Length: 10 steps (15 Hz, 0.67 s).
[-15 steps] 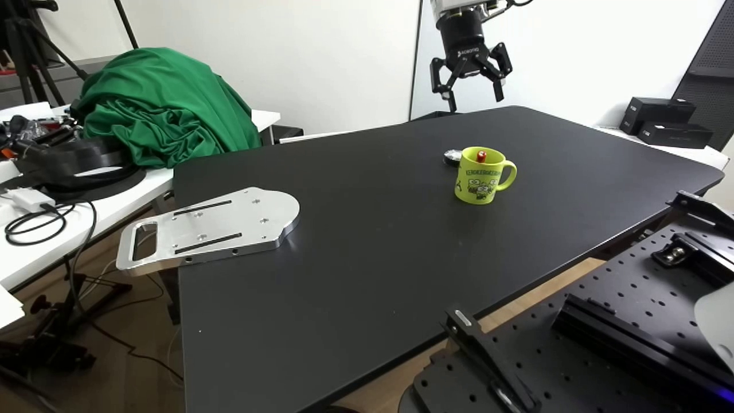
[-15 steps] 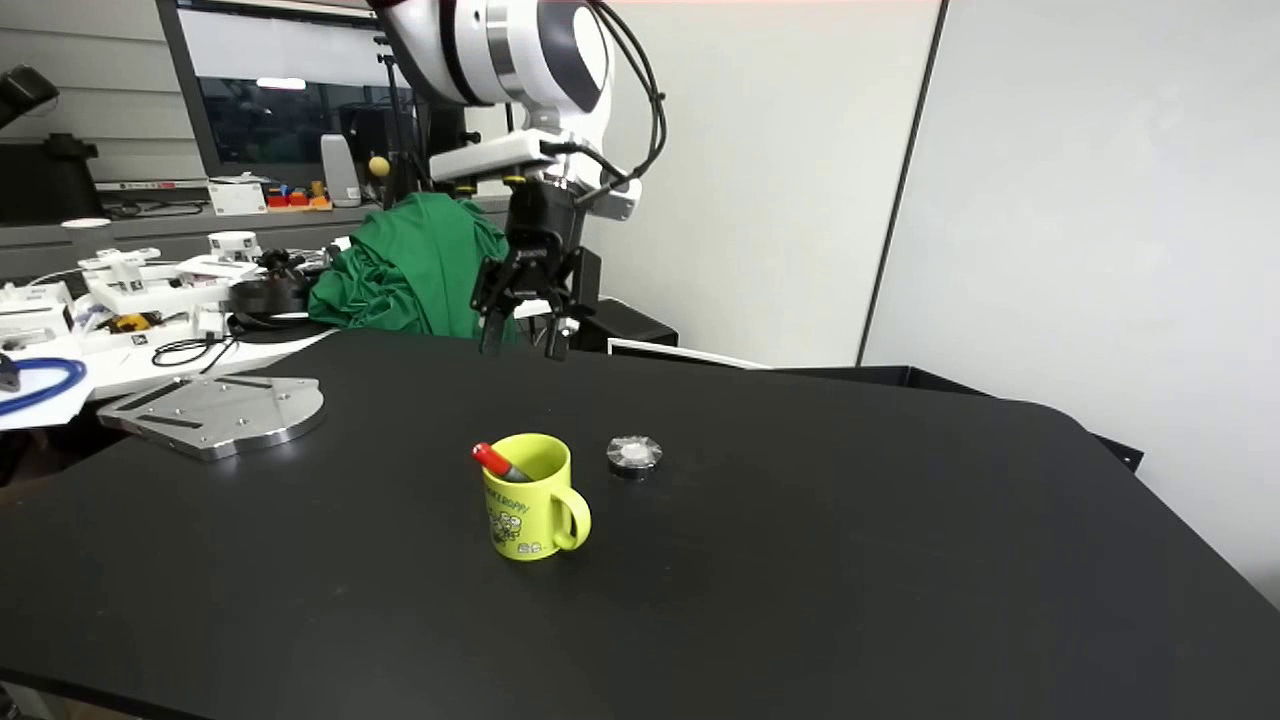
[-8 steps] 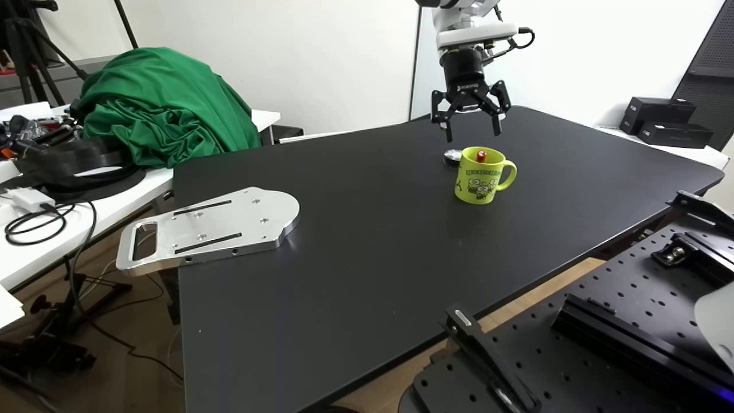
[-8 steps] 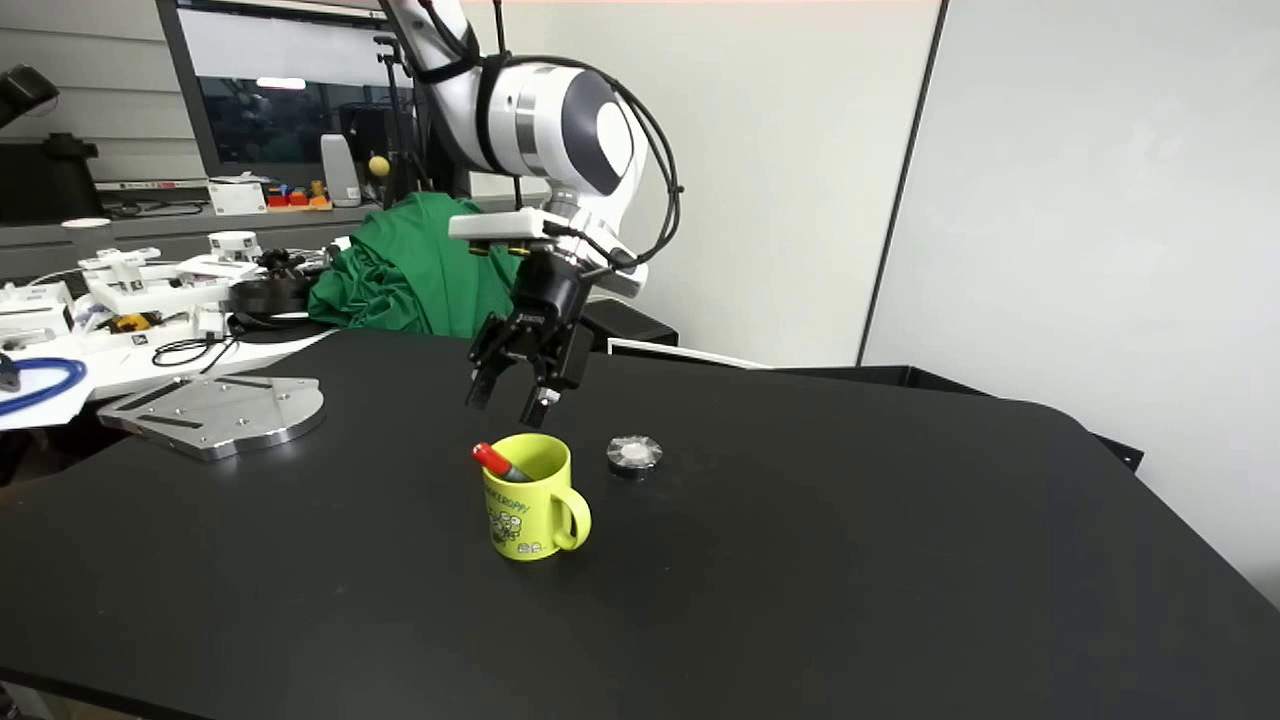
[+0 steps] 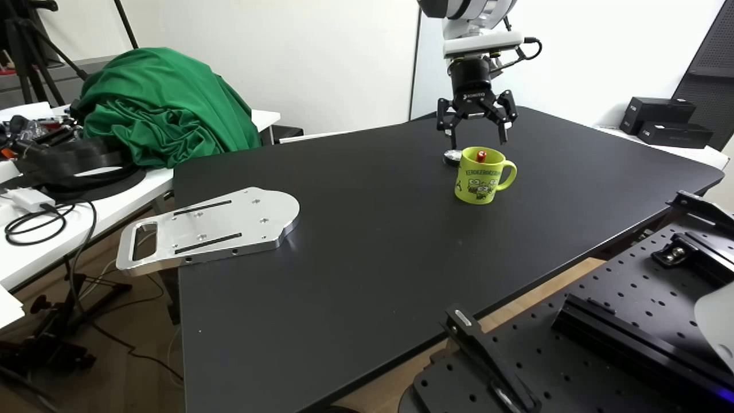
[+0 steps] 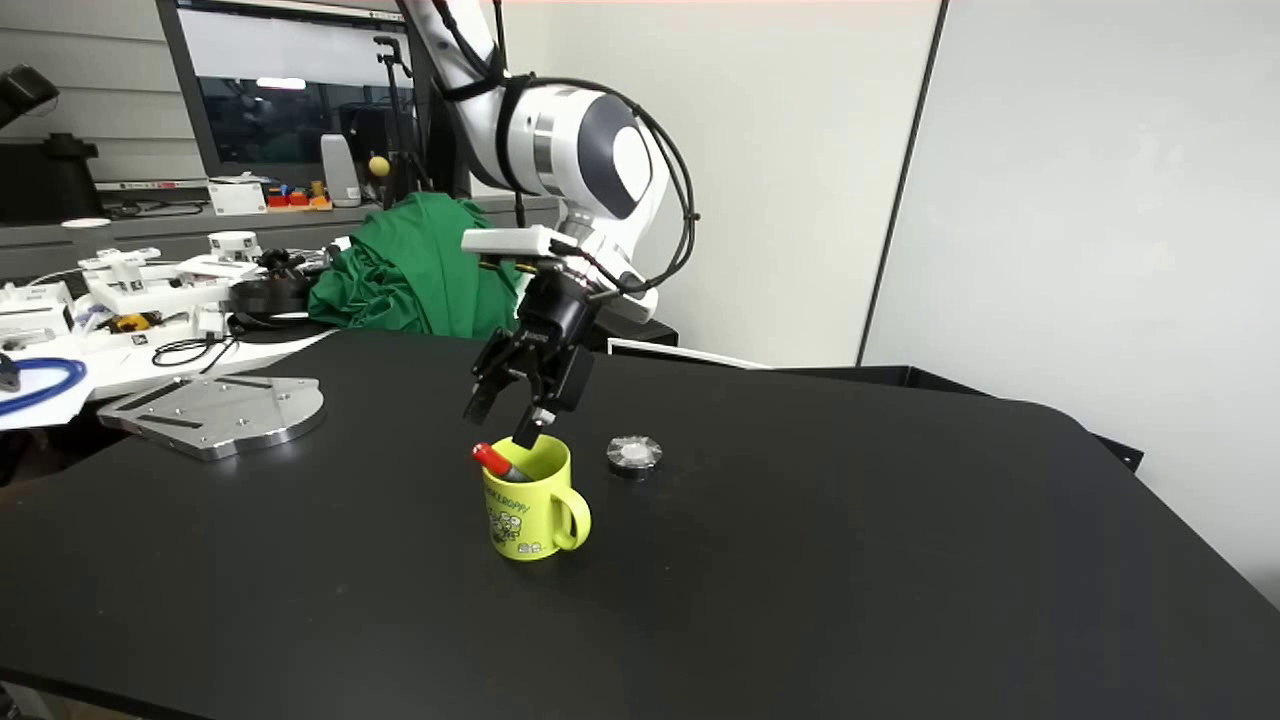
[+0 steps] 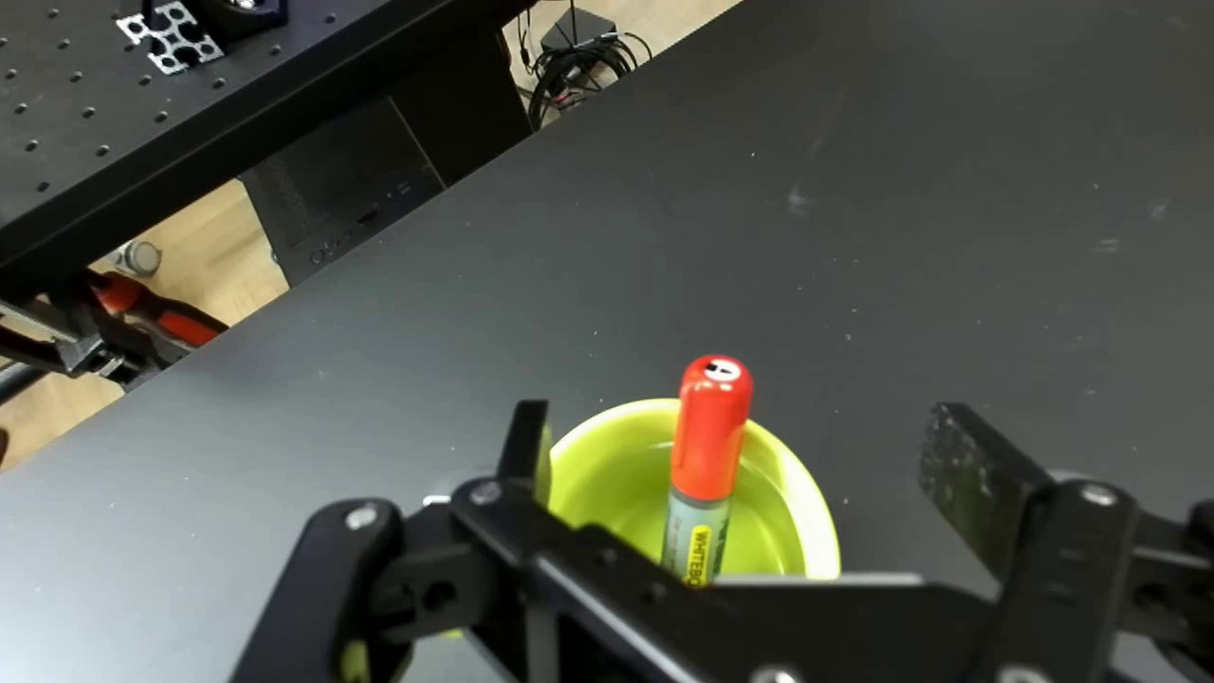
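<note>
The fingers [image 7: 986, 489] stand wide apart above the lime-green mug [image 5: 473, 186], whose mouth shows between them in the wrist view. In an exterior view one of them overlaps the mug's far rim; whether it touches, I cannot tell. The mug sits upright on the black bench [image 5: 344, 315], cartoon figures on its side, its handle pointing right in both exterior views. In it a whiteboard marker [image 7: 708, 446] leans against the rim, its red cap up and sticking out. A small round disc [image 6: 634, 456], black-sided with a shiny top, lies near the mug but apart from it. Well away, a silver metal plate [image 5: 223, 223] lies flat, one end overhanging the bench; beyond it a green cloth [image 5: 157, 109] is heaped.
</note>
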Each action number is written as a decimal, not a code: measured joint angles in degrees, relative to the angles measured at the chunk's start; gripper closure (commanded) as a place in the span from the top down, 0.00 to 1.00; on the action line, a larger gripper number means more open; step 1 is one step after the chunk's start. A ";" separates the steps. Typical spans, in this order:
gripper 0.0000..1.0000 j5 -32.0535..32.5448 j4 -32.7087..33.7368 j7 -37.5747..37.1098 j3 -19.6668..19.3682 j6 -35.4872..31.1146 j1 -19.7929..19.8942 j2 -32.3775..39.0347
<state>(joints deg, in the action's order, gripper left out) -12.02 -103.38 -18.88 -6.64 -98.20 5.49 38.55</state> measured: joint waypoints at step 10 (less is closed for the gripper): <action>0.69 -2.41 -0.01 0.01 -0.42 0.54 0.62 2.13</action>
<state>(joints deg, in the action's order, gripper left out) -14.42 -103.39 -18.88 -7.07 -97.66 6.11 40.68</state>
